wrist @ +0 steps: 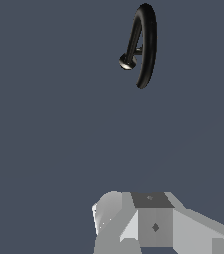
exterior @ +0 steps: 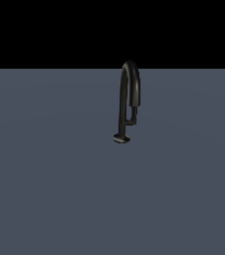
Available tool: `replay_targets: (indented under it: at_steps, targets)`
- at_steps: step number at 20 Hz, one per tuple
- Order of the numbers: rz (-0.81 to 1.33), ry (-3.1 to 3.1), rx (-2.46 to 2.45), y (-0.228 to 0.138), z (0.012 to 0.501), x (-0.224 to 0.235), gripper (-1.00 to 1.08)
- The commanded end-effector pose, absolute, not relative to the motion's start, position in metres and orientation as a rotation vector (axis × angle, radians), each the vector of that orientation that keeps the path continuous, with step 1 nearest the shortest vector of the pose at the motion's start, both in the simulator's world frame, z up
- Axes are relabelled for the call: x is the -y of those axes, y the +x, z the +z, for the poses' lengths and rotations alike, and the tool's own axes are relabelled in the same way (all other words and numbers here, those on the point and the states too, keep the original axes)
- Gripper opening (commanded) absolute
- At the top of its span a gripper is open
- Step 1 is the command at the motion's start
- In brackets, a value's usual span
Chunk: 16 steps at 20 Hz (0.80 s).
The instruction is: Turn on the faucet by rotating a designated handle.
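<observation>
The faucet [exterior: 122, 99] is a glossy black gooseneck pipe standing upright on a small round disc base [exterior: 120, 138], a little to the exterior view's right of the middle. The handle [exterior: 131, 119], a thin black L-shaped bar, branches from the lower stem and rises beside the thick spout end [exterior: 135, 97]. The wrist view looks down on the faucet [wrist: 148, 44], with its base [wrist: 127, 62] and a short piece of the handle [wrist: 138, 50] showing. My gripper [wrist: 134, 218] appears only there, as grey blocks at the picture's edge, far from the faucet and touching nothing. Its fingertips are cut off.
The faucet stands on a flat blue-grey surface [exterior: 59, 189] that reaches a straight far edge against black background. No other object shows in either view. The arm is outside the exterior view.
</observation>
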<state>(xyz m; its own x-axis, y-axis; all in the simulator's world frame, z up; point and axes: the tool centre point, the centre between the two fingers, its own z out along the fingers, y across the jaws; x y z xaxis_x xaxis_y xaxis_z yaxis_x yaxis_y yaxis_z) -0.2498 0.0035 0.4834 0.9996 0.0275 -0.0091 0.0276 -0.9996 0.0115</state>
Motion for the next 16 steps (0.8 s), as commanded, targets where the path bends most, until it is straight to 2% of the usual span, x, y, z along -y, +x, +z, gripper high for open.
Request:
replay_targets:
  at_steps: [1, 9, 16]
  targets:
    - [-0.014, 3.13, -0.043, -0.25, 0.483, -0.004, -1.0]
    - [-0.045, 3.146, -0.015, -0.241, 0.483, -0.004, -1.0]
    - [-0.125, 3.186, 0.059, -0.219, 0.482, -0.006, -1.0]
